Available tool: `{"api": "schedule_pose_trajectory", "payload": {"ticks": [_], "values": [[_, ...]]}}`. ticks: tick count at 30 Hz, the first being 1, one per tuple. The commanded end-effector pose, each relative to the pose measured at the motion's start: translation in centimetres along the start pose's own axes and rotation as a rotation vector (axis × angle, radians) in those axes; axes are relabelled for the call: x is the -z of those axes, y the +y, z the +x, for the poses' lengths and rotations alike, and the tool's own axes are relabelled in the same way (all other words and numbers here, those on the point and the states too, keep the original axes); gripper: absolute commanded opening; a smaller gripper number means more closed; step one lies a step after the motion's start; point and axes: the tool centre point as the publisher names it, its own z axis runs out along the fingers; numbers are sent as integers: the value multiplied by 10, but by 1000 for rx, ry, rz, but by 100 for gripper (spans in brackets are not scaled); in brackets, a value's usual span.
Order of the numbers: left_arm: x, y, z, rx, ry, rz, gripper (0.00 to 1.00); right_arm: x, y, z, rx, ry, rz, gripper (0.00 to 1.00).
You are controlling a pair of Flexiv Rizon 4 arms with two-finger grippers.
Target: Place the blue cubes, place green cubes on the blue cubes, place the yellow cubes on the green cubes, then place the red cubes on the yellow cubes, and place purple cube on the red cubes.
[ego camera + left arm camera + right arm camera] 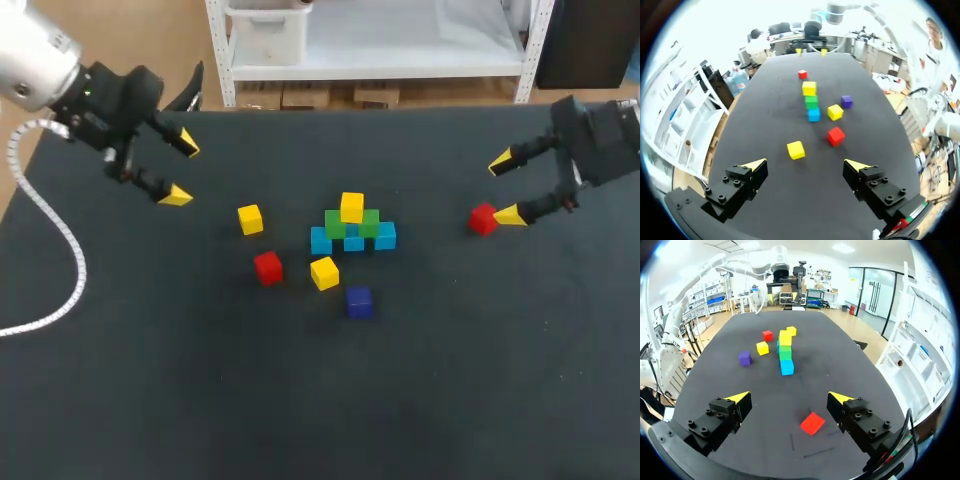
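Observation:
A pyramid stands mid-table: three blue cubes (353, 242) in a row, two green cubes (336, 223) on them, one yellow cube (352, 207) on top. Loose yellow cubes (250, 219) (324, 272), a red cube (268, 267) and the purple cube (359, 301) lie around it. A second red cube (483, 219) lies at the right, beside the lower fingertip of my open right gripper (504, 188); in the right wrist view this red cube (812, 423) lies between the spread fingers of the gripper (789, 398), untouched. My left gripper (182, 170) hangs open and empty at the far left, and in its own view the gripper (806, 165) has the yellow cube (796, 150) just ahead.
A grey cable (50, 300) from the left arm loops over the table's left side. The black table (300, 400) has bare room along its front half and between the pyramid and the right red cube.

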Motion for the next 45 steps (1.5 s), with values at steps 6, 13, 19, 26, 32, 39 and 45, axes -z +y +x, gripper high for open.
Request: {"api": "schedule_pose_trajectory", "payload": {"ticks": [6, 13, 19, 26, 32, 39, 45], "values": [[-54, -2, -5, 105, -15, -126, 100, 0, -1, 0, 1, -2, -1, 100], [-81, -6, -3, 177, 7, -153, 100, 0, -1, 0, 1, -2, -1, 100], [-97, -3, -1, 233, 14, -179, 100, 0, -1, 0, 1, -2, -1, 100], [-109, 1, 1, 248, 15, -182, 100, 0, -1, 0, 1, -2, -1, 100], [-120, 5, 8, 255, 24, -169, 100, 0, -1, 0, 1, -2, -1, 100], [-123, 12, 14, 256, 38, -176, 100, 0, -1, 0, 1, -2, -1, 100], [-126, 18, 13, 259, 38, -186, 47, 0, -1, 0, 1, -2, -1, 100]]}}
